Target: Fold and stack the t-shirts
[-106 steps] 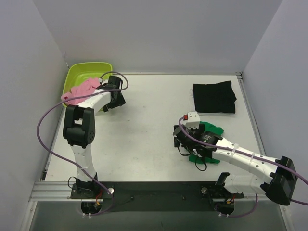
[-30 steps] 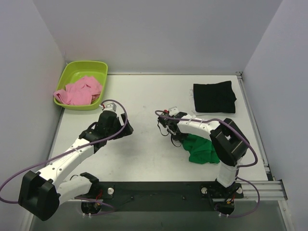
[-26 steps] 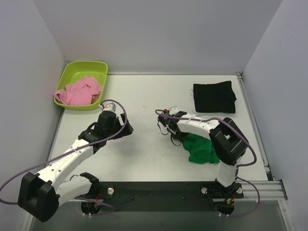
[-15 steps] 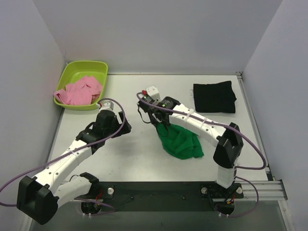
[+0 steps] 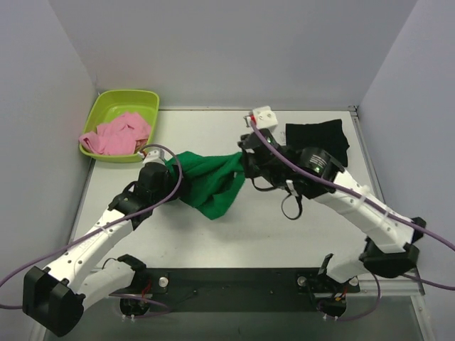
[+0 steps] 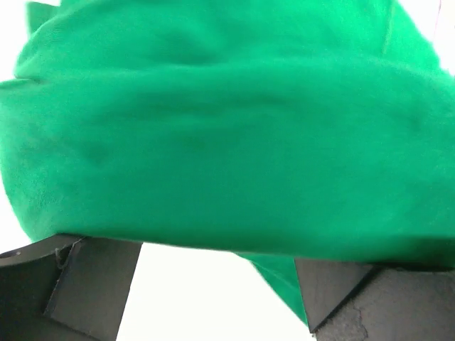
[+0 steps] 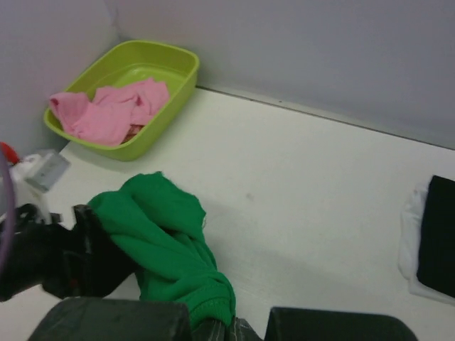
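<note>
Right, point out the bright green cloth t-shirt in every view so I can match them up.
Top external: the bright green cloth t-shirt lies just left of centre.
Left wrist: it fills nearly the whole picture.
Right wrist: it is lower left of centre.
Shared landmark: the lime-green plastic tub, upper left in the top and right wrist views; absent from the left wrist view.

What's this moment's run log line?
right jaws: shut on bright green cloth t-shirt | left jaws: open at its other end | pink cloth t-shirt: in lime-green plastic tub | black cloth t-shirt: folded
</note>
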`<action>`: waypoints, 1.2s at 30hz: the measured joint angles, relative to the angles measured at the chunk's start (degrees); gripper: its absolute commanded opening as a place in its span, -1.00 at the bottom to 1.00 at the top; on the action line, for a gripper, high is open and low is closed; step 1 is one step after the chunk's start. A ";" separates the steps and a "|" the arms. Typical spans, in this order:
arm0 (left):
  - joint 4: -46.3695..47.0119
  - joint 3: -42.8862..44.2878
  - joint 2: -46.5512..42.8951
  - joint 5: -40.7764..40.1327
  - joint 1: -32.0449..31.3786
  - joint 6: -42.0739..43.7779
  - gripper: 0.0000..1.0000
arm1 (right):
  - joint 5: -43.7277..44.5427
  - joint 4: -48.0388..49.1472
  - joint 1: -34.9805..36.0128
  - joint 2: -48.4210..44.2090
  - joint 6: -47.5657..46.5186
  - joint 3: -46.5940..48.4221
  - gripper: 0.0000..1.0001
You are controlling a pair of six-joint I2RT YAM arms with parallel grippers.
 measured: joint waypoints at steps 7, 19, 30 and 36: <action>0.04 0.00 -0.92 -0.04 0.00 0.00 0.79 | 5.22 2.82 -8.81 -19.15 8.55 -41.27 -0.50; 0.61 -0.02 1.79 -0.02 -0.02 0.04 0.76 | 11.39 -0.55 -8.00 -18.80 16.96 -49.44 0.71; 1.01 -3.50 7.72 -2.34 -0.37 -1.99 0.68 | 9.60 4.26 7.96 -1.97 17.84 -42.49 0.68; 1.33 -5.70 11.80 -4.59 0.02 -5.16 0.67 | 8.68 6.32 8.76 -1.51 18.45 -45.55 0.67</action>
